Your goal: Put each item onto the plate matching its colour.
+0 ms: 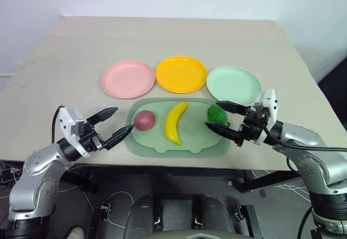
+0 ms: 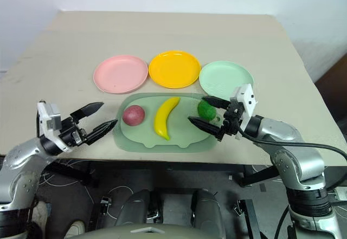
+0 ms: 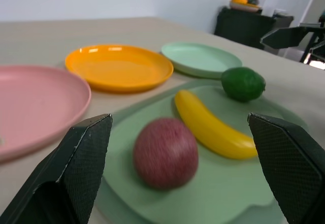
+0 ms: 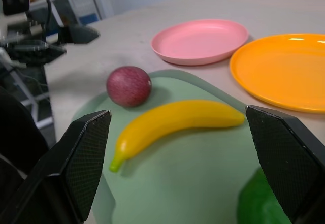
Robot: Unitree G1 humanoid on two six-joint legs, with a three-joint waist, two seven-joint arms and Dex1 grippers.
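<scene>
From the head camera, a beige tabletop carries three round plates in a row: a pink plate on the left, a yellow plate in the middle and a mint green plate on the right, each just beside its neighbour. Nearer the robot lies a green rounded board, and on it, from left to right, rest a maroon ball, a curved banana and a dark green fruit, all three apart from one another. The left hand hovers at the board's left edge with its fingers spread wide and nothing between them, pointing towards the ball. The right hand hangs at the board's right end, fingers also spread wide, with the green fruit sitting near them but not between them. From the left wrist, the two black fingers stand wide apart; the maroon ball lies on the board nearest, the banana beyond it, the green fruit farther off, and all three plates sit behind. From the right wrist, the fingers are likewise far apart; the green fruit shows close by at the picture's edge, the banana stretches across the board, the ball lies beyond it, and the pink and yellow plates stand behind, with the left hand visible in the distance.
</scene>
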